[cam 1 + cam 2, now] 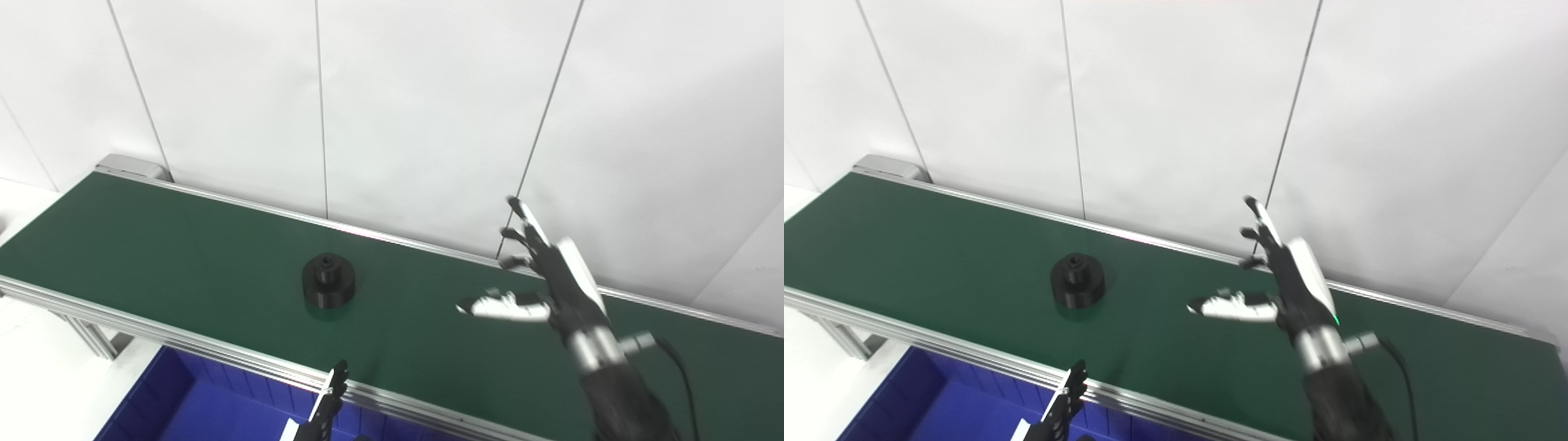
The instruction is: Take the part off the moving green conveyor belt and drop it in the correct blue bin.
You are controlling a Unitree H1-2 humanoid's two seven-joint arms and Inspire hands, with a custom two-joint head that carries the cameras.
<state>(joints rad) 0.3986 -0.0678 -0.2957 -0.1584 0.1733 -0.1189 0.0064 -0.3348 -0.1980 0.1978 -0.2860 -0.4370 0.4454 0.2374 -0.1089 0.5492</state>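
The part (328,280), a round black piece with a raised hub and a hole in its top, sits mid-width on the green conveyor belt (184,257). Nearest, a blue bin (184,404) lies below the belt's rail; over it the left robot hand (324,404) shows only straight fingertips. Beyond, the right robot hand (545,282) hovers above the belt, fingers spread apart, empty, well right of the part.

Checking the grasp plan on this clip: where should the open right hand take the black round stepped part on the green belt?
Probably around the wide lower disc of the black round stepped part, from its right, where the open right hand hovers. It stands upright on the green conveyor belt; its narrow raised hub offers less to grip.
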